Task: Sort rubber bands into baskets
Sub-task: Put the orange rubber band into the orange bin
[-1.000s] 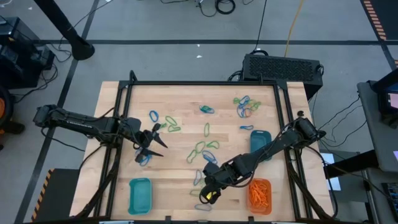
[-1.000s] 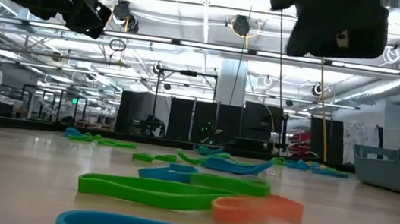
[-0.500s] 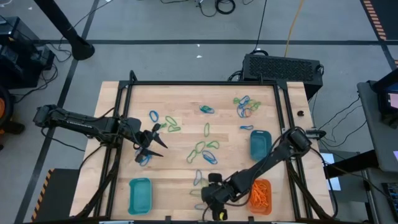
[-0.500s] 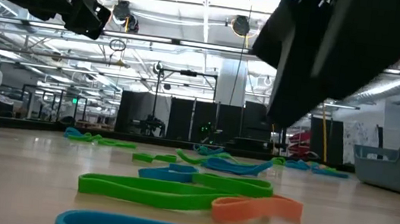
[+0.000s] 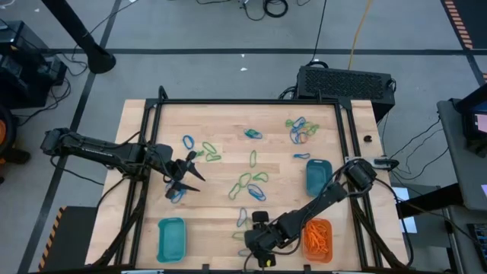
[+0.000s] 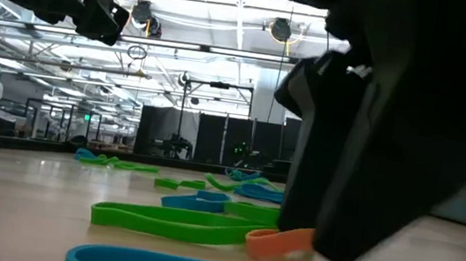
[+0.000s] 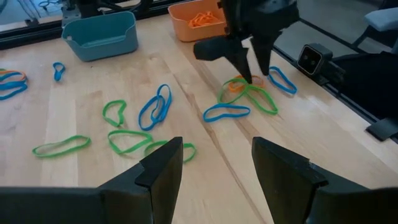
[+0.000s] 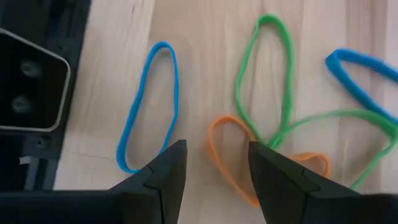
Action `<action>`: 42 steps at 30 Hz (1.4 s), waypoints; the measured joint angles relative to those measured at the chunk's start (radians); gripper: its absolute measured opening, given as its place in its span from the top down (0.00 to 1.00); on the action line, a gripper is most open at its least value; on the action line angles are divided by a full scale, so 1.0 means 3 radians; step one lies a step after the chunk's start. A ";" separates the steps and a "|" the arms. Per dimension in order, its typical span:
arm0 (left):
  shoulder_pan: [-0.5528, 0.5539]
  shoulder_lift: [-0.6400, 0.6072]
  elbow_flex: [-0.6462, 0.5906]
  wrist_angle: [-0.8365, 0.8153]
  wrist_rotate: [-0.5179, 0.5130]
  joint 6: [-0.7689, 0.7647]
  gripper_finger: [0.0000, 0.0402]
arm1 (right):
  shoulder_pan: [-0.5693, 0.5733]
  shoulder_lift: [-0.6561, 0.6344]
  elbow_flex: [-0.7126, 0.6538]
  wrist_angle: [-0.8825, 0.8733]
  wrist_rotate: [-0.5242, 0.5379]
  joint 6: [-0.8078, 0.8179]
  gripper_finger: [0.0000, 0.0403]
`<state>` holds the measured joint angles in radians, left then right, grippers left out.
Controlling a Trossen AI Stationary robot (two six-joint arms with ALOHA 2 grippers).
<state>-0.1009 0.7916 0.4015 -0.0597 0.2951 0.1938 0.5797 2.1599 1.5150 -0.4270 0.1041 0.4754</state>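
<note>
Pale wooden table [image 5: 228, 122] framed by black rails. On it, three low-walled plastic baskets: teal rounded trays near the right edge [image 5: 317, 176] and the front-left corner [image 5: 171, 237], an orange tray [image 5: 318, 237] at front right (already holding orange bands). Left gripper [image 5: 190, 173] hovering over the left half, fingers spread, nothing between them. Right gripper [image 8: 212, 165] lowered at the front edge, fingers parted and straddling one loop of a thin orange rubber band [image 8: 231, 163], not yet pinched. Touching it, a green band [image 8: 264, 74]; just beside, a blue band [image 8: 149, 106]. More loose green and blue rubber bands [image 5: 247, 183] scattered mid-table.
</note>
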 joint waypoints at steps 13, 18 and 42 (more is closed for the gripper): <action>0.0001 0.0252 0.0000 -0.0212 -0.0670 -0.0438 0.50 | 0.0014 -0.0003 0.0000 -0.0037 -0.0055 -0.0089 0.89; 0.0001 0.0426 0.0000 -0.0211 -0.0685 -0.0539 0.50 | -0.0007 -0.0023 0.0000 -0.0056 -0.0189 -0.0167 0.98; -0.0164 0.0155 -0.0001 -0.0371 -0.0838 -0.0804 0.50 | 0.0085 -0.1250 0.0001 -0.2084 -0.0919 0.1413 1.00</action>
<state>-0.1502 0.8382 0.4011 -0.1709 0.0436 -0.0473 0.6053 1.7850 1.5154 -1.0521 -0.1715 0.8994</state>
